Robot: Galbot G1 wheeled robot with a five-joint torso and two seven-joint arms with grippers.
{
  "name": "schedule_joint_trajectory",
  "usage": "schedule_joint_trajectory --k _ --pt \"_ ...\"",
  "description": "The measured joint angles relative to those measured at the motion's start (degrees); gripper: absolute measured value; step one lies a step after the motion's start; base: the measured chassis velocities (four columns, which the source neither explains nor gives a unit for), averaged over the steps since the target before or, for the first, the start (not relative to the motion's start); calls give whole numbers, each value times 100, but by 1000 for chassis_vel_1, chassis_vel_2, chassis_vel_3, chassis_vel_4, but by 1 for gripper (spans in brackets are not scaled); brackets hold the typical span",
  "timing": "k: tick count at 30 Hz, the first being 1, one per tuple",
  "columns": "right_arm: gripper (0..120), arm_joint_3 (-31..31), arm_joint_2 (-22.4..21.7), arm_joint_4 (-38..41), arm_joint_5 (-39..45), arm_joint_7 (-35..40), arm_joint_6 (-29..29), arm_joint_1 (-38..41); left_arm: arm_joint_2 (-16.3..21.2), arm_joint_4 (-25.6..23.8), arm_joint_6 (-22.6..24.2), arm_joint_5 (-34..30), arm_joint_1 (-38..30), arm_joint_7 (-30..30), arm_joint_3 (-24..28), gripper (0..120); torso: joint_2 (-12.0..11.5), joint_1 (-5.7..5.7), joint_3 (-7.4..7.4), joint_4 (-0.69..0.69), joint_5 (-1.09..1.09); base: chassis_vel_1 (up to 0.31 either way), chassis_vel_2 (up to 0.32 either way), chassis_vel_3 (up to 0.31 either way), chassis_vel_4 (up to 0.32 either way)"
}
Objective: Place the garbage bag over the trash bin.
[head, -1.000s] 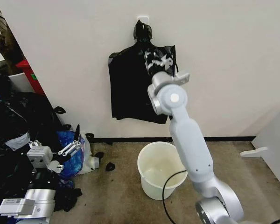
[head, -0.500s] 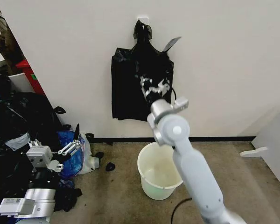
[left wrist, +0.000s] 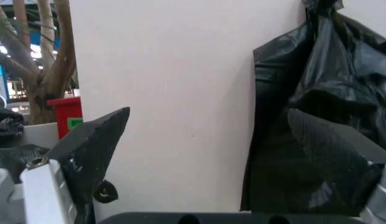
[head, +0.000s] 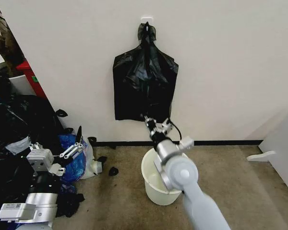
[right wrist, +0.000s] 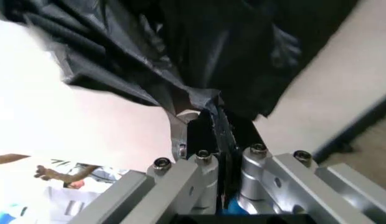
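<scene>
My right gripper (head: 156,125) sits just under a bunch of flat black bags (head: 144,81) that hangs from a wall hook. It is above the far rim of the trash bin (head: 151,179), a round white bucket on the floor, partly covered by my right arm. In the right wrist view the gripper (right wrist: 202,109) is shut on a fold of thin glossy black plastic, the garbage bag (right wrist: 199,95), which leads up into the bunch. My left gripper (head: 67,151) is parked low at the left and is open. The left wrist view faces the hanging bunch (left wrist: 330,93).
Bulging black sacks (head: 14,124) pile up at the left, with a blue plastic bag (head: 74,160) beside my left gripper. A red box (head: 31,76) leans on the wall behind them. A white panel (head: 283,143) stands at the right. Bare floor lies right of the bin.
My right gripper has come down from the upper part of the hanging bunch to its lower edge, just above the bin. A raised flap of plastic has dropped back. The left arm has not moved.
</scene>
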Motion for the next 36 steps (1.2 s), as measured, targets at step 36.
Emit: schedule_joint_trajectory --k 36 --pt "0 40 -583 492 -112 -147 -499 891 40 0 -1 3 1 22 -40 100 0 1 1 1 0 0 0 0 0"
